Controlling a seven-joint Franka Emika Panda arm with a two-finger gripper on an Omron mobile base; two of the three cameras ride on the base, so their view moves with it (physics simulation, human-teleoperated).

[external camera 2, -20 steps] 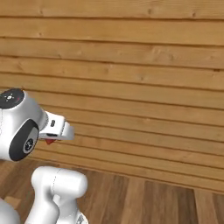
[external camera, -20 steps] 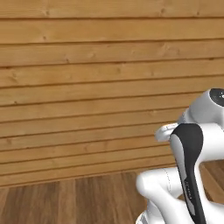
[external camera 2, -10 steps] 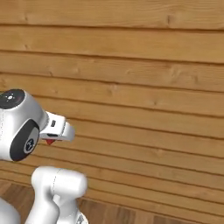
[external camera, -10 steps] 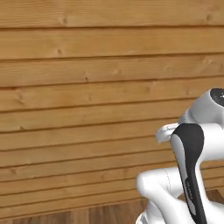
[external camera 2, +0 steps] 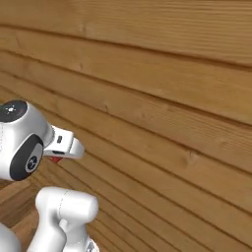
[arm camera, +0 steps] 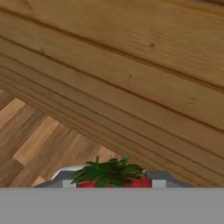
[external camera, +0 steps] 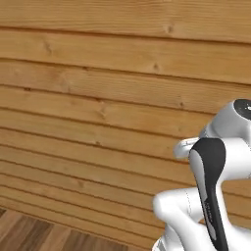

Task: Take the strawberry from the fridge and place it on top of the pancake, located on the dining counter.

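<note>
The gripper is closed on the strawberry, which sits between its two grey finger tips at the bottom of the hand view. The fruit's green leafy crown spreads across the top of it, with bright red flesh showing just below the leaves on either side.

Beyond the fruit stands a wall of wide horizontal wooden planks in a warm honey tone, with darker grooves between the boards. A wood-plank floor (paler streaks mixed with brown) meets the foot of the wall and runs toward the lower left corner of the hand view.

In the left base view the white arm with its dark joint cover rises at the lower right, in front of the same plank wall; a small wedge of floor shows at the bottom left corner. In the right base view the arm stands at the lower left, and a speck of red peeks out under the white hand, in front of the wall.
</note>
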